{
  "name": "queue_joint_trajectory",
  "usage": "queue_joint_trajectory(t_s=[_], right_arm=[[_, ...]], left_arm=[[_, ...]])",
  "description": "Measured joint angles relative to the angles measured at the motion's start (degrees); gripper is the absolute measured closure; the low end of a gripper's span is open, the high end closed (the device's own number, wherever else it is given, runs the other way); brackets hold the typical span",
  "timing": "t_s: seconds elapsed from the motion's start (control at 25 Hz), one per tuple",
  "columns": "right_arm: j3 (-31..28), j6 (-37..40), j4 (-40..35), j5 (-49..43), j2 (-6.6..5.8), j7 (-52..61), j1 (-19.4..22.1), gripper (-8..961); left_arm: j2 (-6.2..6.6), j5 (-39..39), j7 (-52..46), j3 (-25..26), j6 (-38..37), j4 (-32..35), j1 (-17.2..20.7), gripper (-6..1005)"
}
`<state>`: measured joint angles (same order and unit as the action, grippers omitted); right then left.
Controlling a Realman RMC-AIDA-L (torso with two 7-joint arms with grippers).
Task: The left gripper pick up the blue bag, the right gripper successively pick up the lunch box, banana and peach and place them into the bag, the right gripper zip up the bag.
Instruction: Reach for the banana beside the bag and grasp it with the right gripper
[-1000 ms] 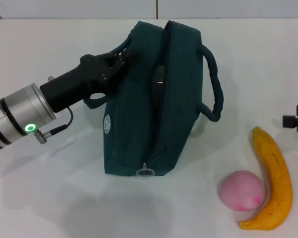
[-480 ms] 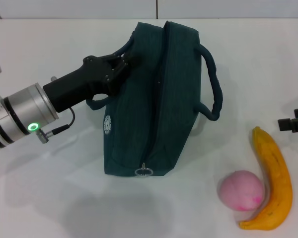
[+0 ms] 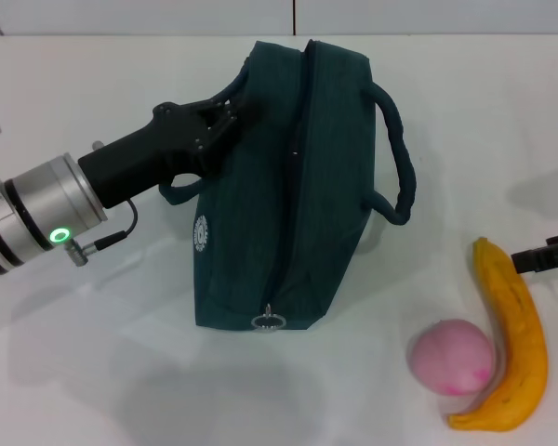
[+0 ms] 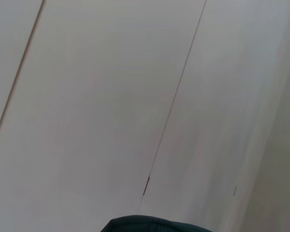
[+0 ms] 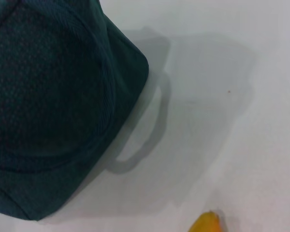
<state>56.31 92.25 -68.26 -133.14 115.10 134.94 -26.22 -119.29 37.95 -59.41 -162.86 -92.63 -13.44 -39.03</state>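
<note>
Bare table (image 3: pixel 121 372) lies open around the banana (image 3: pixel 516 339) and peach (image 3: pixel 452 356); bag (image 3: pixel 298 186) mouth looks nearly closed.

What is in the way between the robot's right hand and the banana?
Nothing visible. The right gripper is at the table's right edge, right beside the upper part of the banana, with only bare white table between them. The peach lies on the banana's other side, and the blue bag stands farther left.

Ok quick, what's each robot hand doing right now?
Left gripper: shut on the blue bag's near handle, holding it up.
Right gripper: just showing at the table's right edge above the banana; open or shut cannot be told.
</note>
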Motion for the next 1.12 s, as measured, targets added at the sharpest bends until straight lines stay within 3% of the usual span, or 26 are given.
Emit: queue_joint_trajectory(t_s=[0.36,0.84,1.04,1.12], right_arm=[[2.15,-3.23,5.93,0.74,0.6,1.47,-1.32,181],[6.92,-6.12,6.71,1.57,0.65,3.94,-2.31,184],[7.52,-6.37,6.74,1.34,0.64,4.05,-2.4,333],[7.97,-6.61,6.74,1.19,0.62,4.2,-2.52,333]], left_arm=[[0.03,0.0,0.64,0.0,-0.04,-0.1,-0.6,947],[0.02,0.03,1.32,0.0,-0.36,-0.09,-0.26,943],[0.02,0.09,1.32,0.0,-0.43,-0.09,-0.13,941],[0.03,0.1,1.33,0.0,-0.42,-0.09,-0.12,940]])
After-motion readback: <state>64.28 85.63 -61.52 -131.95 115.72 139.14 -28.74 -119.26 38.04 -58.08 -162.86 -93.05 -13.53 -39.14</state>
